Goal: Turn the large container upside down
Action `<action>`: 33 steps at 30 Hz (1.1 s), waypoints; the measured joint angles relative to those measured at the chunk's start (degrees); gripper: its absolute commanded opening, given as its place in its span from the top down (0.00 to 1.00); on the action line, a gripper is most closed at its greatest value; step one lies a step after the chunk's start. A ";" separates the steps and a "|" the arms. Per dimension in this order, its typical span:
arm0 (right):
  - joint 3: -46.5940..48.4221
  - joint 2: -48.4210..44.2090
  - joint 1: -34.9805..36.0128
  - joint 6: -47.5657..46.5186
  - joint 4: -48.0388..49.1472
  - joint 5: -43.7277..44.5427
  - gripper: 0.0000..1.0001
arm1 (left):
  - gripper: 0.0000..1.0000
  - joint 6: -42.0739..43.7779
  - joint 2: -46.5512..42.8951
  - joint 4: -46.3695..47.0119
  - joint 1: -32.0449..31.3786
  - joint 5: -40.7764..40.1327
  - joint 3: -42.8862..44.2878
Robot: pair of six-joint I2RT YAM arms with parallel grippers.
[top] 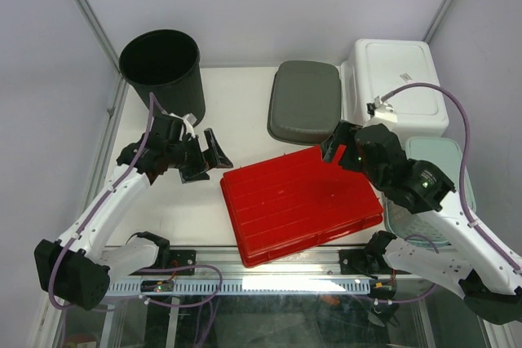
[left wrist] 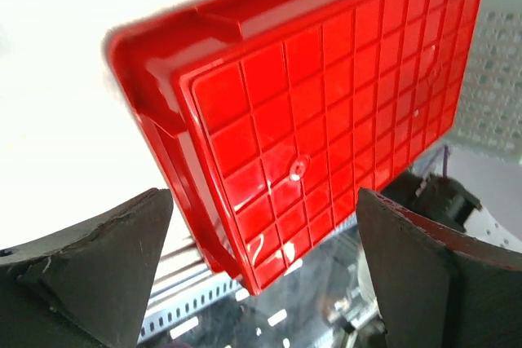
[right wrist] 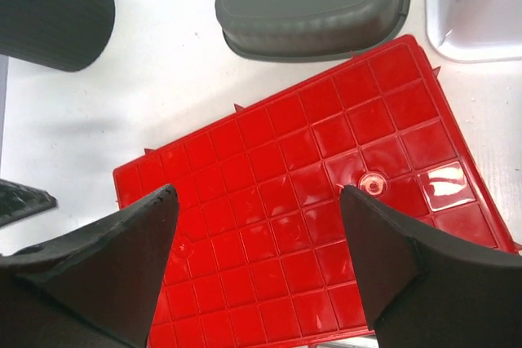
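Observation:
The large red container (top: 298, 201) lies upside down at the table's front middle, its gridded bottom facing up. It shows in the left wrist view (left wrist: 326, 103) and in the right wrist view (right wrist: 302, 226). My left gripper (top: 204, 155) is open and empty, just left of the container's far left corner. My right gripper (top: 336, 151) is open and empty, above the container's far right corner. In both wrist views the jaws stand wide apart with nothing between them.
A black bucket (top: 163, 67) stands upright at the back left. A grey container (top: 305, 102) lies upside down behind the red one. A white bin (top: 397, 83) sits at the back right, a pale green lid (top: 436, 160) under my right arm.

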 measured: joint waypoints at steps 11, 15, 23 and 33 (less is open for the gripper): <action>-12.39 5.92 0.00 0.00 6.51 -12.07 0.15 | 0.01 6.38 4.48 -2.82 0.00 -20.63 21.88; -15.19 9.01 0.00 0.04 8.90 -15.21 0.15 | 0.01 10.14 9.33 -2.58 0.00 -24.85 29.46; -15.30 13.05 0.94 -0.04 13.14 -18.12 0.22 | 0.01 16.81 14.53 -2.01 0.00 -29.27 35.45; -16.68 14.25 14.32 -2.36 19.19 -21.57 0.43 | 0.01 18.51 11.52 -0.44 0.00 -27.74 33.53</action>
